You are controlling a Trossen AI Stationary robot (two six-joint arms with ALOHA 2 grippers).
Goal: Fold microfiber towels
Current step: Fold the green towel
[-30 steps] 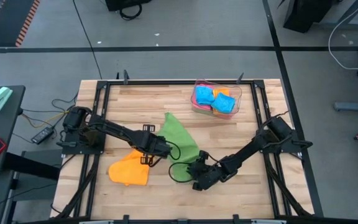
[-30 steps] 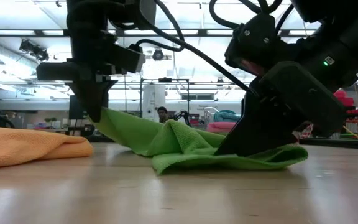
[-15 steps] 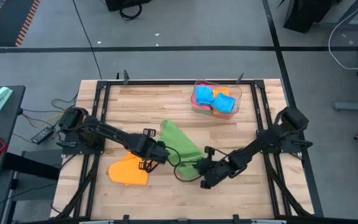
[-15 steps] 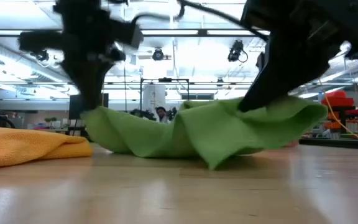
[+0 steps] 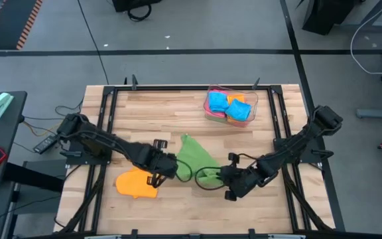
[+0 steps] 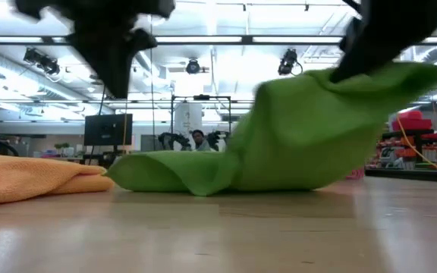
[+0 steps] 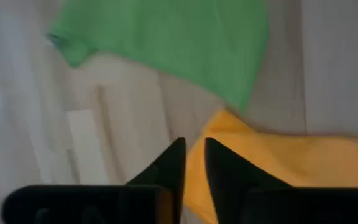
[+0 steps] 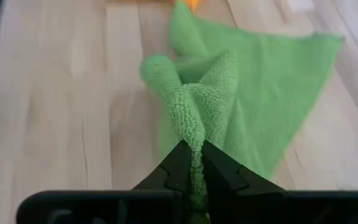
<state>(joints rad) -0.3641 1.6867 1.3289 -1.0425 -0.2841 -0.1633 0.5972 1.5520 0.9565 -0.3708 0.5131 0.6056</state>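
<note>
Towel, green, nubby microfiber, bunched ridge pinched in right end effector; left end effector nearly closed, empty.

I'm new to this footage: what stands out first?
The green towel at mid-table, one edge pinched and lifted by the right claw. Beside it the left claw hangs above the crumpled orange towel, holding nothing. A clear tray of bright towels sits at the far edge.
</note>
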